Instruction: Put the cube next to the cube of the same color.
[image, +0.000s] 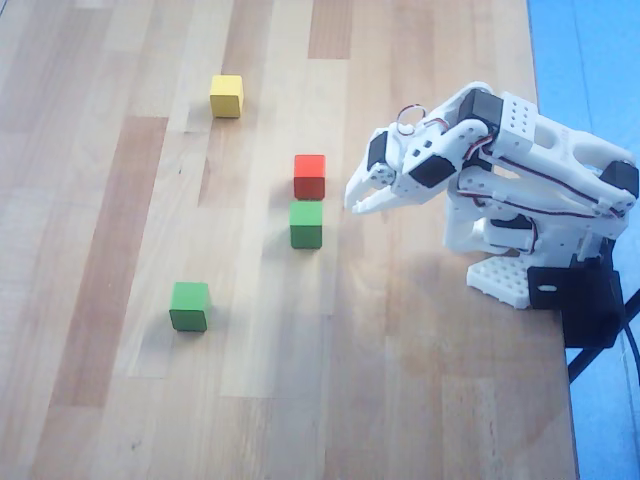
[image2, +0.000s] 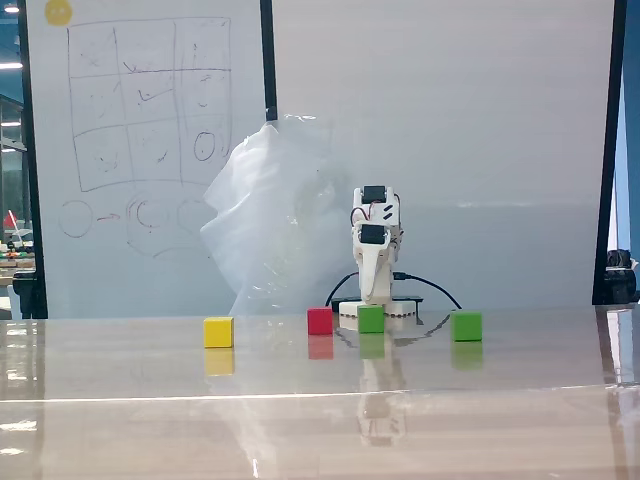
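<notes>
One green cube (image: 306, 224) sits mid-table just below a red cube (image: 310, 176) in the overhead view. The other green cube (image: 189, 305) lies apart, lower left. In the fixed view the green cubes stand at centre (image2: 371, 319) and to the right (image2: 466, 325). My white gripper (image: 357, 195) hangs to the right of the red and the near green cube, a short gap away. Its fingers are together and hold nothing. It shows above the centre green cube in the fixed view (image2: 372, 290).
A yellow cube (image: 227, 96) (image2: 218, 332) lies far from the others, upper left in the overhead view. The red cube (image2: 320, 320) shows left of the centre green one. The arm's base (image: 505, 275) stands at the table's right edge. A whiteboard (image2: 150, 150) and plastic sheet (image2: 270, 220) stand behind.
</notes>
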